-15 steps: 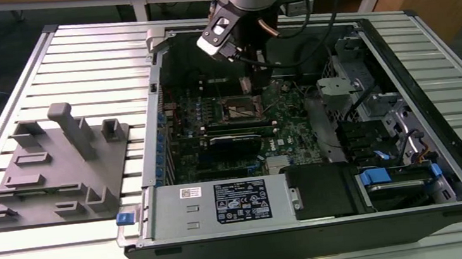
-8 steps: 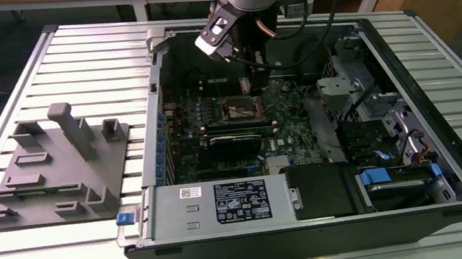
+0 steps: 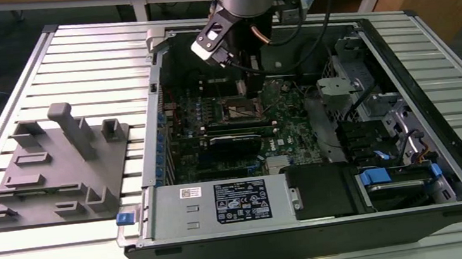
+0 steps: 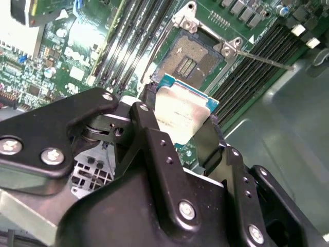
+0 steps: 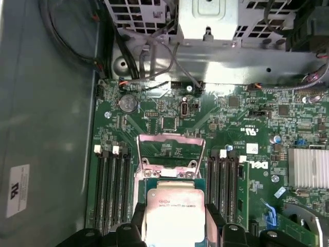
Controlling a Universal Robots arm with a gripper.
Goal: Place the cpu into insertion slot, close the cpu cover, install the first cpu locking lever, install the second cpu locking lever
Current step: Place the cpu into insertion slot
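Observation:
My gripper point(image 5: 175, 226) is shut on the cpu point(image 5: 174, 211), a flat square chip with a silver-grey top, clamped by its edges between two black fingers point(image 4: 149, 128). In both wrist views the cpu point(image 4: 182, 113) hangs just above and beside the insertion slot point(image 4: 191, 55), a dark square socket on the green board. The cpu cover point(image 5: 171, 149), a thin silver frame, stands swung open past the slot. A thin locking lever point(image 4: 264, 58) sticks out from a socket corner. In the exterior view the gripper point(image 3: 246, 88) reaches down into the open case over the slot point(image 3: 243, 109).
Long black memory slots point(image 5: 110, 190) flank the socket on both sides. A finned heatsink point(image 5: 308, 167) and loose cables point(image 5: 149, 62) lie nearby. The case walls point(image 3: 395, 69) ring the board. A grey fixture plate point(image 3: 56, 165) rests on the table at the exterior view's left.

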